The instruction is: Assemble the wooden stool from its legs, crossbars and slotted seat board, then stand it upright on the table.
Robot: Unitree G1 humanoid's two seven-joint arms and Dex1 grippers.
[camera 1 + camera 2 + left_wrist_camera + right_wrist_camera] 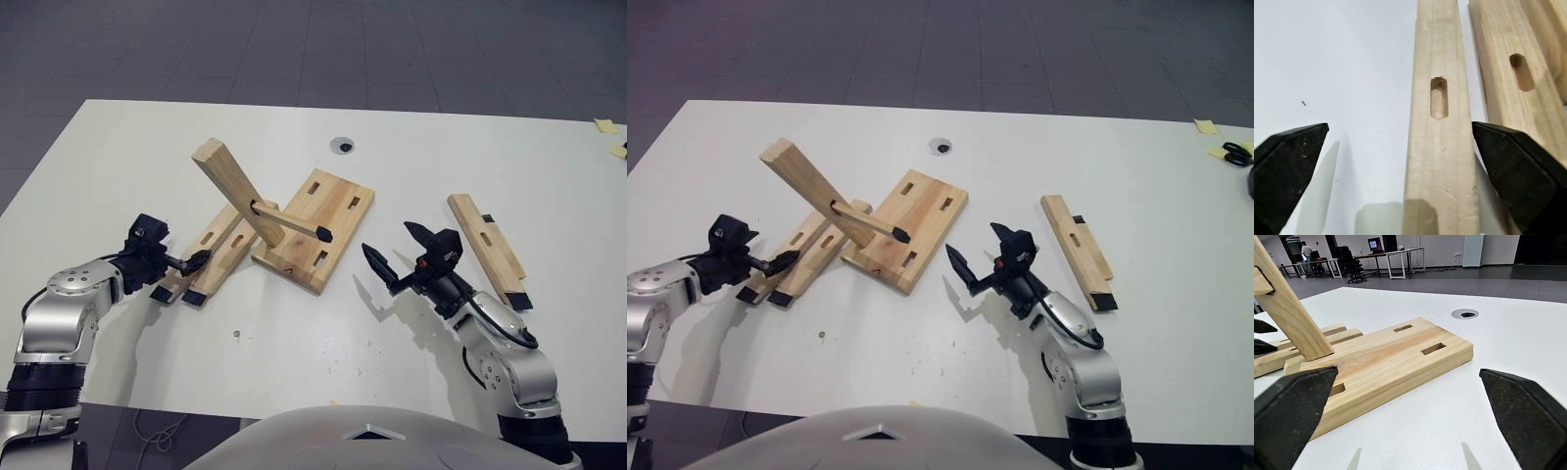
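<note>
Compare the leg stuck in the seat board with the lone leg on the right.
The planted leg stands tilted in the seat board; the lone leg lies flat on the table. The planted leg's raised end is bare; the lone leg's near end is black-capped. Both are pale wood.

Up at the head, the 2 eye views look forward and down over the white table (509, 157). They sit far enough back to take in both arms and a strip of dark floor (392, 49) past the far edge. They share almost the same scene, the right eye's framing nudged a little sideways. The left wrist camera hangs very near the tabletop, looking along a slotted leg (1440, 161) between the fingers (1288, 166) of the left gripper (1400, 127). The right wrist camera sits low, near table height, facing past the right gripper (1408, 371) across the seat board (1386, 357) toward the room behind. That board shows in both eye views too.
</note>
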